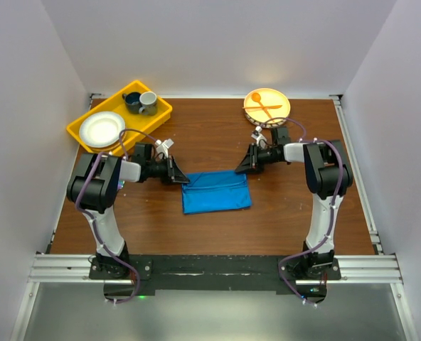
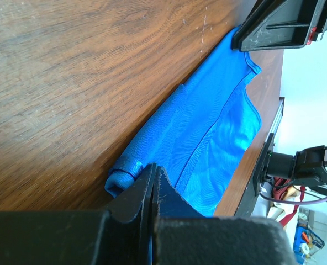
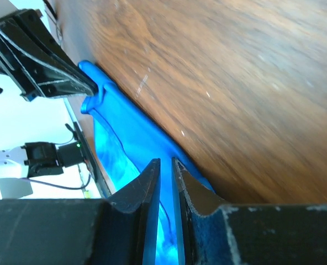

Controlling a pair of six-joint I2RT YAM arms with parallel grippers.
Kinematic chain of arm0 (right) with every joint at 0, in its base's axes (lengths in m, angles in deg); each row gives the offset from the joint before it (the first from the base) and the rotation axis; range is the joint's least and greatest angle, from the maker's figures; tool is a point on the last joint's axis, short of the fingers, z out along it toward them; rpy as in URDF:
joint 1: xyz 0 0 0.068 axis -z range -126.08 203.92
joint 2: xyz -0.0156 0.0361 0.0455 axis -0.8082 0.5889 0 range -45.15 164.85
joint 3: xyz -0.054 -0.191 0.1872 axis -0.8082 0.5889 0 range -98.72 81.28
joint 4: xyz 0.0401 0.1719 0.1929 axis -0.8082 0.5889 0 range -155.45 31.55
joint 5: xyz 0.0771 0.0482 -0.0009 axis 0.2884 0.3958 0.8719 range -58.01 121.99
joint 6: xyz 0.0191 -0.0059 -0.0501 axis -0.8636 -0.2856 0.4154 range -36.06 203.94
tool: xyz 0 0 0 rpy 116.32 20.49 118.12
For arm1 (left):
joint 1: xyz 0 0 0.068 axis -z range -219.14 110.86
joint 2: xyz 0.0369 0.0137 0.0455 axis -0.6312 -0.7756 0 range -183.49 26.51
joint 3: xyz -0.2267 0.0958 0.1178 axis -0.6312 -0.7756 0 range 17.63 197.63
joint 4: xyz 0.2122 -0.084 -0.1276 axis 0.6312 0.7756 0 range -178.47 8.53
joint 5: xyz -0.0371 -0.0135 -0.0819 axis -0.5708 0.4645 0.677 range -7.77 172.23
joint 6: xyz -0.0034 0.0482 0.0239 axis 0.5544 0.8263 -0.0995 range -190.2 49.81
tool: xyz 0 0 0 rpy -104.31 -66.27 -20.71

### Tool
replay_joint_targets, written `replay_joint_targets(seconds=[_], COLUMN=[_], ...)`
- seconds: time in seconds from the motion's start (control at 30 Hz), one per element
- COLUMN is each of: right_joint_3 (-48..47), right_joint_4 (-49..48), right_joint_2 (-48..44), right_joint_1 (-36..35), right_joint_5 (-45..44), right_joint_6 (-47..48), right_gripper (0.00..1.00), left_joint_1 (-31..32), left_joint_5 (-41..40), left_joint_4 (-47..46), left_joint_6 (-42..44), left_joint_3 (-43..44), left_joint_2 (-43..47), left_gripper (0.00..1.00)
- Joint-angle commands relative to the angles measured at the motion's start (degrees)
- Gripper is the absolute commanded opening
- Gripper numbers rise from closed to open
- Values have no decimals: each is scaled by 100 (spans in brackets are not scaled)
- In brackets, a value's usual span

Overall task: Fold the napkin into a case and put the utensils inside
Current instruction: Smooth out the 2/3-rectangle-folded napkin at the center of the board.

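— Where is the napkin (image 1: 216, 192) being seen?

— On the table (image 1: 217, 135), folded into a rectangle and being gripped at one end of its far edge.

— By what?

— The napkin's far-left corner is being pinched by the left gripper (image 1: 180, 175), and the right gripper is slightly open at its far-right corner.

— Is that being shown from above?

— Only roughly. In the left wrist view, fingers are being pressed together on a rolled blue corner. In the right wrist view, cloth is being shown in a narrow gap. A yellow tray (image 1: 74, 131), beyond the napkin's left end, and a plate (image 1: 285, 106), beyond its right end, are being shown only from above.
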Motion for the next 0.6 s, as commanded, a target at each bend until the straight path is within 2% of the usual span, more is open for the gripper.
replay_joint_targets(seconds=[0.0,0.1,0.17,0.23,0.3,0.43,0.57], right_joint_3=[-58,-190,-296,-401,-559,-762,-911], right_joint_4=[771,614,140,-150,-564,-1441,-1891], right_joint_2=[-163,-382,-636,-726,-735,-445,-50], right_joint_1=[165,113,-19,-335,-720,-1293,-1733], right_joint_5=[-468,-284,-291,-387,-484,-809,-1011], right_joint_6=[611,313,-257,-864,-1425,-2244,-2843], right_gripper=[21,22,25,33,37,40,40], left_joint_1=[-135,-135,-126,-126,-126,-126,-126], left_joint_5=[-1174,-1148,-1113,-1113,-1087,-1052,-1008], left_joint_4=[557,566,566,565,566,522,469], left_joint_6=[562,632,693,755,764,773,790], left_joint_3=[-190,-190,-199,-225,-242,-234,-260], left_joint_2=[-323,-270,-217,-200,-182,-208,-200], left_gripper=[0,0,0,0,0,0,0])
